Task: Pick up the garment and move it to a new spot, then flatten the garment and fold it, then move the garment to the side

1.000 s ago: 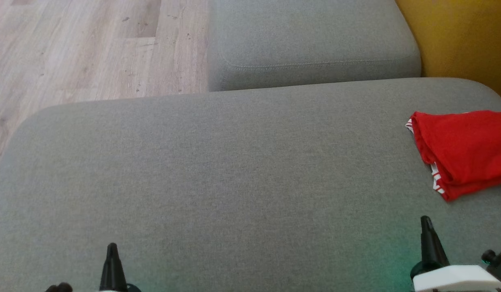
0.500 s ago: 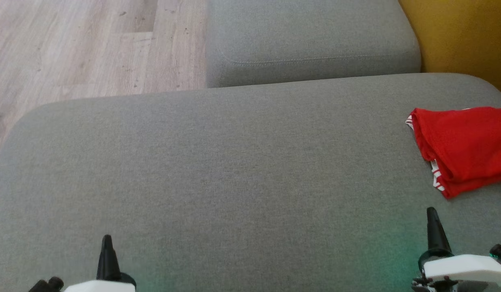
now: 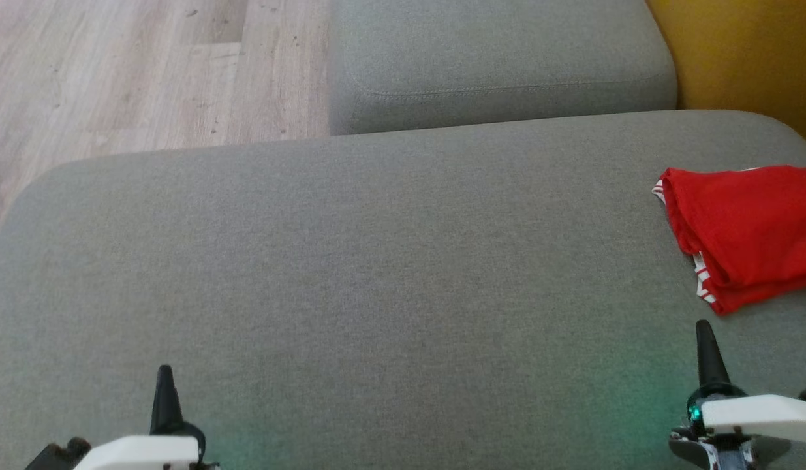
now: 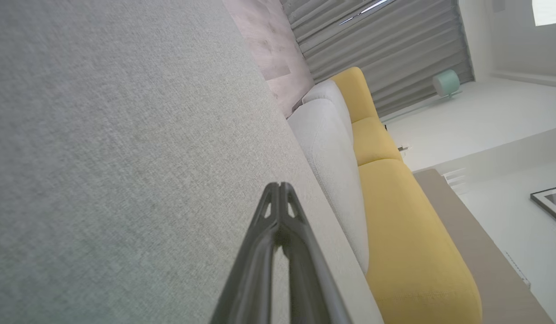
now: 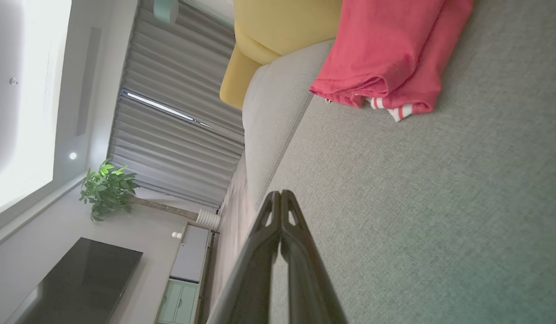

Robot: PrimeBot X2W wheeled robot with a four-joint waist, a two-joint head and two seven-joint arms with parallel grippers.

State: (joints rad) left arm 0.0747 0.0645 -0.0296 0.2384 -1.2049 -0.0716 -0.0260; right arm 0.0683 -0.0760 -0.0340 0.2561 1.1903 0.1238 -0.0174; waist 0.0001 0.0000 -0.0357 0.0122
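Head view: folded red garment with red-and-white striped trim, lying at the right end of the wide grey seat cushion, partly cut off by the picture's right edge, touched by neither hand. At lower left, left hand, clenched, two dark fingers pressed into a single point, grasping nothing, above bare grey fabric and well apart from the garment. At lower right, right hand, likewise clenched and grasping nothing, tip pointing toward the garment's near striped corner, near it but apart. Beyond the seat, second grey cushion, butted against its far edge; pale wood floor at upper left; yellow upholstery at upper right. Left wrist view: closed fingertips over plain grey fabric, grey and yellow backrests ahead, grey curtain beyond. Right wrist view: closed fingertips over the seat, garment ahead with layered folded edge and striped trim facing the hand; potted plant and dark panel in the room behind.
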